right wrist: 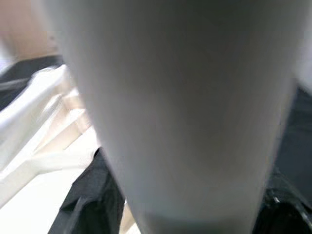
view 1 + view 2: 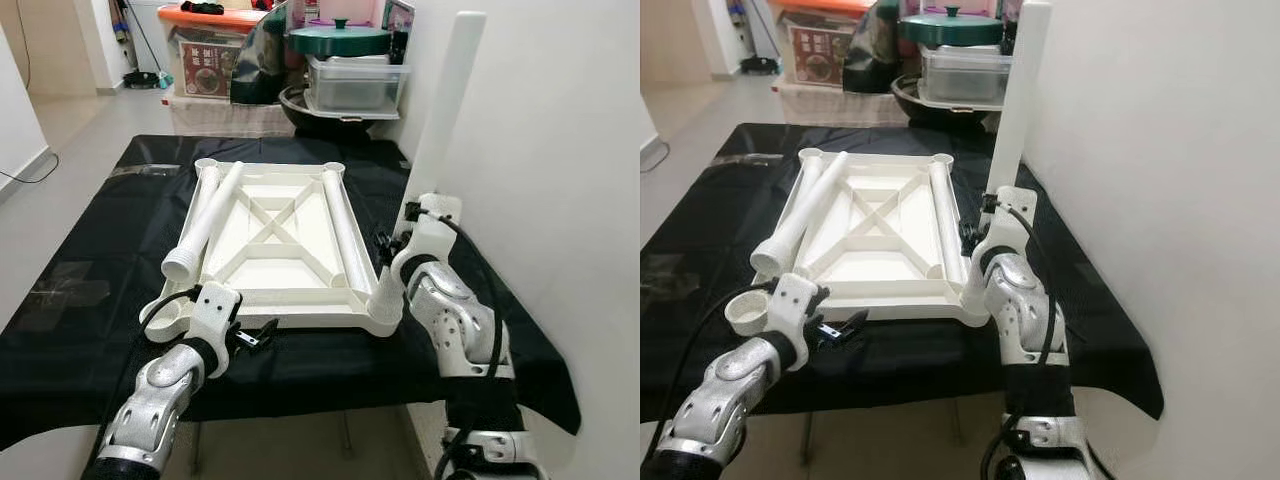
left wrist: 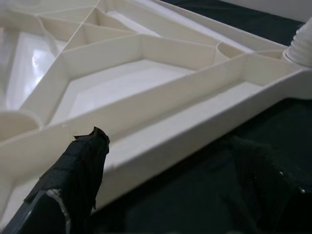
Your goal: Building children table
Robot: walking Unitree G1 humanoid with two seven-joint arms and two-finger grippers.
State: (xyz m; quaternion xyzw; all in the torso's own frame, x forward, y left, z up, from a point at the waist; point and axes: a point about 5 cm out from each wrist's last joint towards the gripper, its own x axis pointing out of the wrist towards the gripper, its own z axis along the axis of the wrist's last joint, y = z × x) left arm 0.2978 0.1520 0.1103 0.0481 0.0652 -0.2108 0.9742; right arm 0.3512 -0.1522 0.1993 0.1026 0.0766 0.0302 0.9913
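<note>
Upright leg (image 2: 443, 110) in right claw (image 2: 392, 245)

- Right gripper (image 2: 385, 245): fingers hidden behind wrist and upright leg (image 2: 445, 110); grip state can't be read.
- Upright leg, right wrist view (image 1: 185, 112): blurred, too close, top cut by frame; foot end and socket joint not visible. Right eye view: leg top cut by upper edge.
- Tabletop (image 2: 275, 235): near right corner hidden by right arm; near left corner socket partly behind left wrist.
- Left gripper (image 2: 258, 335): small, dark vs black cloth (image 2: 90, 290); one finger (image 3: 73, 180) sharp, other out of focus.
- Bins (image 2: 355, 80) at back: tops cropped, box label unreadable.
- Counter under cloth: fully covered.
</note>
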